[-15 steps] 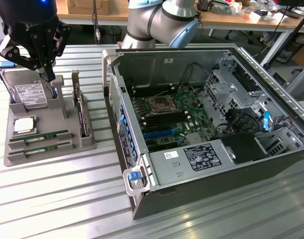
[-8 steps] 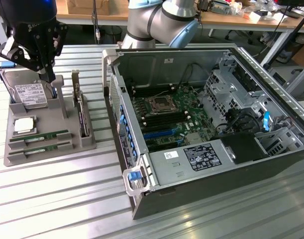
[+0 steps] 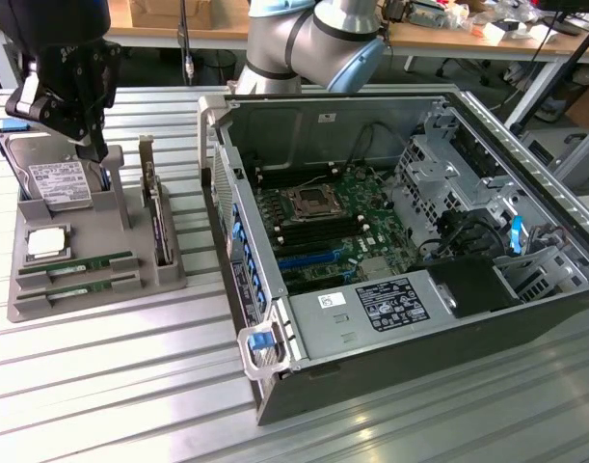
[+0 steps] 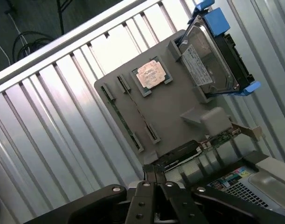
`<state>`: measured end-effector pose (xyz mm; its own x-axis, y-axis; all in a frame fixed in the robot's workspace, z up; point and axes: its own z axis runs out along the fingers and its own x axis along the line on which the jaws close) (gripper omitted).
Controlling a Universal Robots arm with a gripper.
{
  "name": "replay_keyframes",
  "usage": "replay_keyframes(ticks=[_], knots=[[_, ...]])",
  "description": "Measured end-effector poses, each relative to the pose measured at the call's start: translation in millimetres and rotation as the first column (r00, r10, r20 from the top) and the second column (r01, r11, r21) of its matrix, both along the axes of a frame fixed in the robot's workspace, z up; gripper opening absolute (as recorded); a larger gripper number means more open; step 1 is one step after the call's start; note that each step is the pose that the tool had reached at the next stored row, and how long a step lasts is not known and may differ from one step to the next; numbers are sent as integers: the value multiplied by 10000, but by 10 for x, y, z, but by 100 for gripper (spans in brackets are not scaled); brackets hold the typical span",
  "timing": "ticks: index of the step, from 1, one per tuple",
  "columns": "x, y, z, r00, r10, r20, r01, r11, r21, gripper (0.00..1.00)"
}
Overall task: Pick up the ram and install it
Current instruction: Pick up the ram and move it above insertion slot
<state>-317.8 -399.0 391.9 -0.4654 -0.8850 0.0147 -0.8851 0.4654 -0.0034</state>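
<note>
Showing no step done, with ram (image 3: pixel 77 263) and twin (image 3: pixel 82 283) seated side by side in tray (image 3: pixel 92 297) slots, neither lifted, well apart from open case (image 3: pixel 419 376); leaves pickup and install both outstanding. Holds gripper (image 3: pixel 98 152) clenched and empty above tray's drive (image 3: pixel 58 181) end, pointing down, apart from ram, with arm (image 3: pixel 313 39) reaching over from behind case.
</note>
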Motion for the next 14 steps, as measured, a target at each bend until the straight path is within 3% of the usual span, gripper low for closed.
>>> replay_keyframes(ticks=[3, 5, 9, 14], knots=[[0, 0, -1, 9981, 619, -2, -619, 9981, -60, 11], [0, 0, -1, 9939, 1104, -6, -1104, 9938, -111, 11], [0, 0, -1, 9875, 1575, -13, -1575, 9874, -161, 11], [0, 0, -2, 9677, 2520, -34, -2520, 9674, -260, 11]])
